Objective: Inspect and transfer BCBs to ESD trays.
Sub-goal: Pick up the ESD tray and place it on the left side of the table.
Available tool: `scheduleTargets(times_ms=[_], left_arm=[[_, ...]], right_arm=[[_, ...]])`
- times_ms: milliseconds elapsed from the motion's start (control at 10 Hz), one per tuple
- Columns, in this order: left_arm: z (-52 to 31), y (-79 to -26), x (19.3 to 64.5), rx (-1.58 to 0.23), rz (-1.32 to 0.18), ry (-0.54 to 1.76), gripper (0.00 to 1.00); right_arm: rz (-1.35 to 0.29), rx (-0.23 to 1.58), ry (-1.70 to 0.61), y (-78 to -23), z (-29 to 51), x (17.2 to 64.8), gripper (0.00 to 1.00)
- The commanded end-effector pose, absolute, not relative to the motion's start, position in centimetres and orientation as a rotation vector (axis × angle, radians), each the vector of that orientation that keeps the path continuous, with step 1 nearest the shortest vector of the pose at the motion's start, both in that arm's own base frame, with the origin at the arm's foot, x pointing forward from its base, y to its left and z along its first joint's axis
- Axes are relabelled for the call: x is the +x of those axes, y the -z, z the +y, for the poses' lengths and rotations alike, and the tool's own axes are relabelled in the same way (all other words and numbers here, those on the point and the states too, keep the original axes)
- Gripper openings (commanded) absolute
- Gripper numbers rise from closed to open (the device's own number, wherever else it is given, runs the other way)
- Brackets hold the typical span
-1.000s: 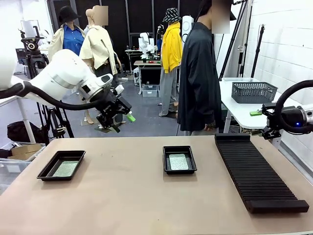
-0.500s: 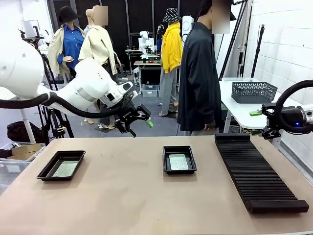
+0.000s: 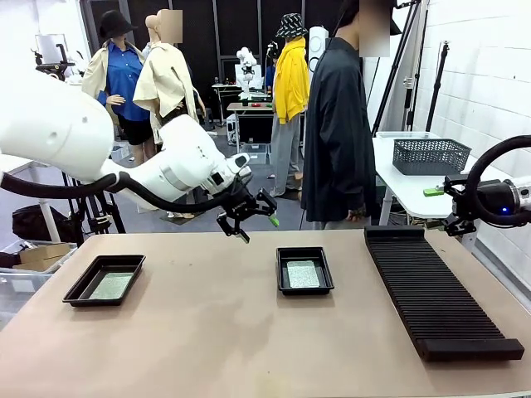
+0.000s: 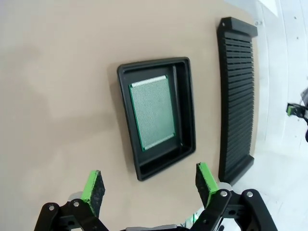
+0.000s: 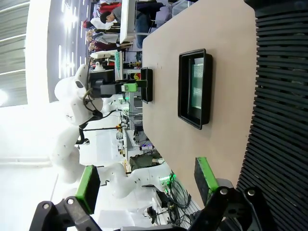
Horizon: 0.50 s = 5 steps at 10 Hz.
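So the left arm has swung a good way toward the middle since a second ago: the left gripper (image 3: 251, 220) was up over the table's left part and now hangs in the air just left of the middle shallow black plastic tray (image 3: 304, 270). Its green-padded fingers (image 4: 93, 185) are spread wide with nothing between them.

From the left wrist camera you're looking straight down on that middle tray (image 4: 158, 117), with a thin flat green rectangular circuit board (image 4: 152, 112) lying flat inside it, closer to one long wall than the other.

The other matching black tray (image 3: 104, 279) sits near the table's left edge, well apart from the first, and it's got its own green board (image 3: 110, 286) lying in it.

The long black ribbed slotted rack (image 3: 437, 293) lies along the right side of the tan tabletop (image 3: 224, 340).

The right gripper (image 5: 148, 184) hasn't budged, parked off the table's right edge near the rack, fingers apart and empty.

A person in a dark coat (image 3: 336, 133) stands at the far side.
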<state>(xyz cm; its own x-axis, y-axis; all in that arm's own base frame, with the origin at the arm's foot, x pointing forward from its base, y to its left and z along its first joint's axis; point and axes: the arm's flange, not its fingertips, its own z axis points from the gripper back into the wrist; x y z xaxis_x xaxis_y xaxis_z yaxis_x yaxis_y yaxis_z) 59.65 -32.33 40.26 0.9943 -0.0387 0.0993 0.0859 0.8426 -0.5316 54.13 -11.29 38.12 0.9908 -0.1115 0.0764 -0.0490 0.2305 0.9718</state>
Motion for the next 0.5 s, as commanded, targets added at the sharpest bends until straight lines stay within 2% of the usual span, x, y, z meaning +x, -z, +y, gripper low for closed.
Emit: scheduleTargets(times_ms=[0, 400], left_arm=[[-34.5, -39.1, 61.1, -0.510, -0.124, 0.011, 1.00], [-37.1, -35.0, 63.0, -0.435, -0.153, -0.029, 1.00]], right_arm=[[-0.135, 1.331, 0.047, -38.2, -11.1, 54.0, 1.00], [-0.135, 1.331, 0.047, -38.2, -11.1, 54.0, 1.00]])
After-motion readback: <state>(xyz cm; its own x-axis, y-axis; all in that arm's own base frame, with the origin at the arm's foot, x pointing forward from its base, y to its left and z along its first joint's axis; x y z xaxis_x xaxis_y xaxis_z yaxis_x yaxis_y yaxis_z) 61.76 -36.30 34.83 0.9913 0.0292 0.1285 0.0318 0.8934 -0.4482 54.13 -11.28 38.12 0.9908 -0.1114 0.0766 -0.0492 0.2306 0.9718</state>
